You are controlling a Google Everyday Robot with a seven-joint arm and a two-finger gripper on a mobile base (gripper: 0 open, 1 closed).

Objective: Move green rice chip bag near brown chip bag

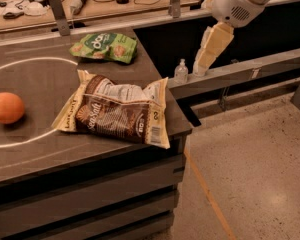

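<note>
One smooth round orange fruit (6,107) sits at your left on the dark matte tabletop (45,149). Near the far edge lies the small, flat, bright green rice chip bag (104,46). Bare top separates it from the large crinkled brown chip bag (117,111), whose right end reaches the table's edge. Beyond that edge the cream gripper (210,49) hangs in the air above a grey ledge (250,69). It is spread open.

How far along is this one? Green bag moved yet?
Done: nothing; the green rice chip bag lies at the back of the counter, apart from the brown chip bag in front. In hand: the gripper hangs right of the counter, touching neither bag. Left: reach, grasp, carry over.
</note>
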